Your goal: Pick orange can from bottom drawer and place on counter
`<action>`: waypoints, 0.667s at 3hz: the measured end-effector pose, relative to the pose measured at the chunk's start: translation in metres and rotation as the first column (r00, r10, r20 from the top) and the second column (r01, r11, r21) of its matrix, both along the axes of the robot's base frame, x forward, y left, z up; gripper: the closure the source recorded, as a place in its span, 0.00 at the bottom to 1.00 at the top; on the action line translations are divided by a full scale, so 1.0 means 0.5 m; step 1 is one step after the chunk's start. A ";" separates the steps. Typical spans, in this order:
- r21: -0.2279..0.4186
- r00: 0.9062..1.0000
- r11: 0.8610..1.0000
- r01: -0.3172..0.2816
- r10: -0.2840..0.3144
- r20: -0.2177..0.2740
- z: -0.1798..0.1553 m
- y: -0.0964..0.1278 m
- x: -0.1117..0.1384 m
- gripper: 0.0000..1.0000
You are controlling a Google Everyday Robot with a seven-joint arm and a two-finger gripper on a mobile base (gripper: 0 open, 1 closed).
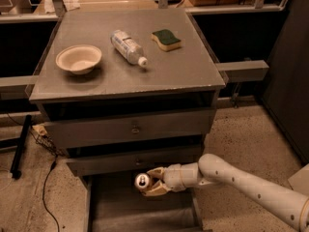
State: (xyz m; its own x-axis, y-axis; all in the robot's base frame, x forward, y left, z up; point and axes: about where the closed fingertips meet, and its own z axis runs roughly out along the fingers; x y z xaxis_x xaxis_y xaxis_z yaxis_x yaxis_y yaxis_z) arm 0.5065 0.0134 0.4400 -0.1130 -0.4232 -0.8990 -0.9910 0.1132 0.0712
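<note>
**A:** One thing first: where's the can (pixel 141 180)?

**B:** Low in the frame, just left of centre, over the open drawer (pixel 140 210). The gripper (pixel 148 181) has it, with one finger above and one below, closed onto its sides.

**A:** Why is it tipped over?

**B:** The arm (pixel 241 178) comes in from the lower right, nearly level, probably because the drawer above leaves little room to come down from overhead. Held that way, the can lies sideways with its silver top facing left. I can't tell whether it is clear of the drawer floor.

**A:** And the counter (pixel 178 69)?

**B:** It fills the upper middle of the frame. A bowl (pixel 78 58) sits at the left, a bottle (pixel 127 46) lies in the centre, and a sponge (pixel 166 38) is toward the back right. The bare front right looks like the easiest spot.

**A:** So what comes next?

**B:** My guess is to pull it out past the drawer fronts before lifting, or the can may knock the overhang.
</note>
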 end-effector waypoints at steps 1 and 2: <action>-0.014 1.000 1.000 0.009 -0.009 0.022 0.049 -0.016 0.016 1.00; -0.031 0.997 0.999 0.037 -0.035 0.066 0.107 -0.046 0.033 1.00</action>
State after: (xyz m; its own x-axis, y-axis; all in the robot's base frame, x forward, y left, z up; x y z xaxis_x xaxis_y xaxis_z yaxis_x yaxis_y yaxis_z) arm 0.5230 -0.0095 0.4936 -0.0705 -0.4490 -0.8908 -0.9886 0.1505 0.0024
